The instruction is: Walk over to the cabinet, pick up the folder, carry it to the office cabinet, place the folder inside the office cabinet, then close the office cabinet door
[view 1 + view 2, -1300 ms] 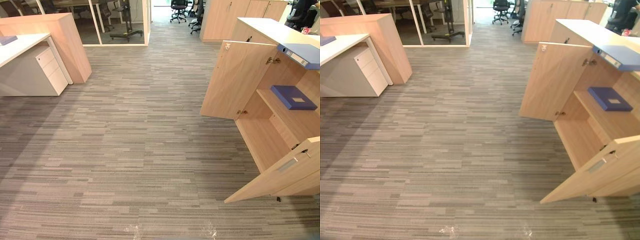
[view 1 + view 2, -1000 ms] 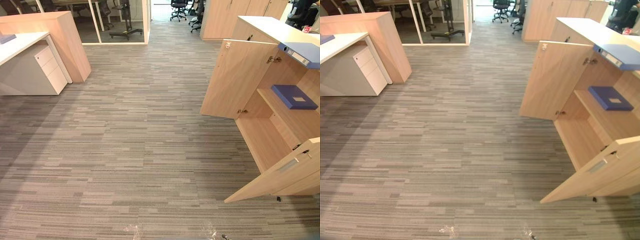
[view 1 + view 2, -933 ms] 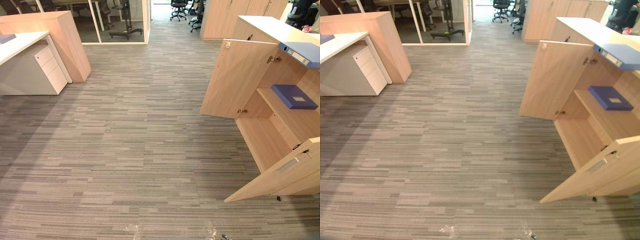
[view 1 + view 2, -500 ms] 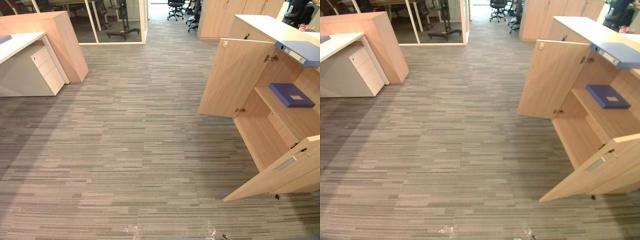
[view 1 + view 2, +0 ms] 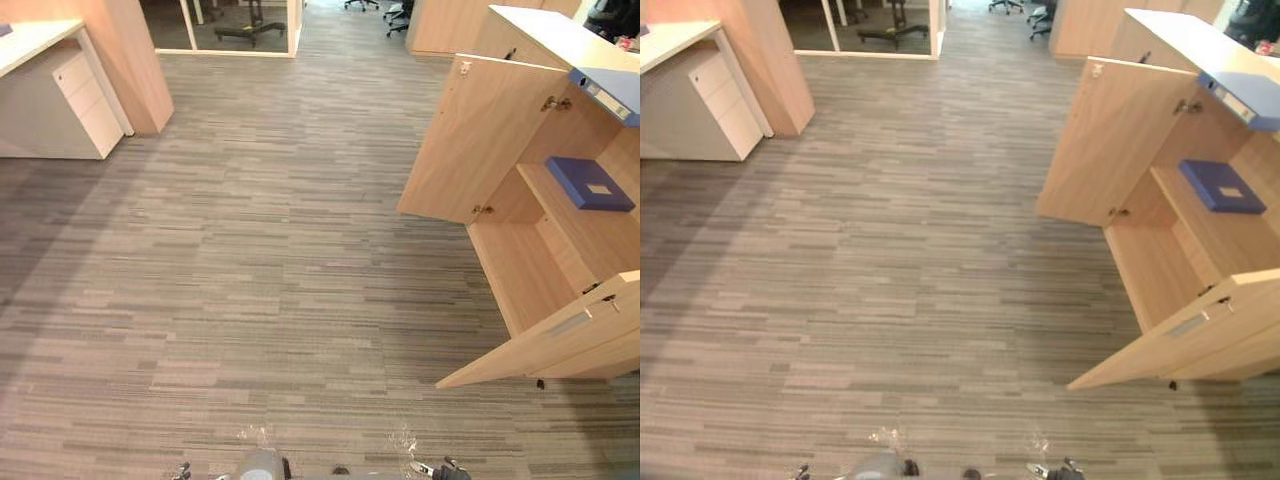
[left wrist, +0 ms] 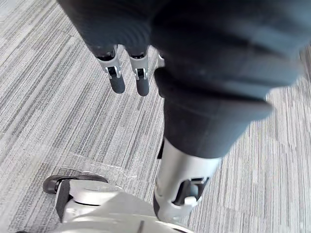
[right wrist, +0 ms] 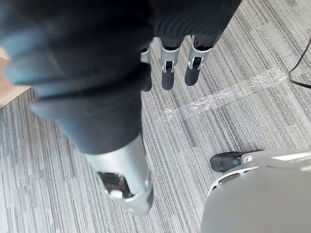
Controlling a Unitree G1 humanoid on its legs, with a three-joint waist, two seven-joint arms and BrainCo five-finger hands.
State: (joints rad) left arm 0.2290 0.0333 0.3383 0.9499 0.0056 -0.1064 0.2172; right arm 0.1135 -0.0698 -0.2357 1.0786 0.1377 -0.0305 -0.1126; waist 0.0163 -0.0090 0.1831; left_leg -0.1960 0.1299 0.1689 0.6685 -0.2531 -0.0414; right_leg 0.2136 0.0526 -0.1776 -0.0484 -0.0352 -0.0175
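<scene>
Folder (image 5: 612, 90) waits atop the cabinet (image 5: 540, 35); approach step. Left robot hand (image 6: 116, 80) and right robot hand (image 7: 167, 75) hang open, empty; next, walk closer.

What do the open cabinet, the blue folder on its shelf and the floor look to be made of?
Open cabinet: pale wood-look board, probably laminate, matte, faint grain. Blue folder: card or plastic-covered board, hard to tell; flat matte blue, pale label. Floor: seemingly carpet tiles, striped grey bands, no shine.

Floor (image 5: 250, 250) matt rough carpet, cabinet (image 5: 480, 140) smooth pale wood lam., folder (image 5: 588, 183) matt blue cover.
</scene>
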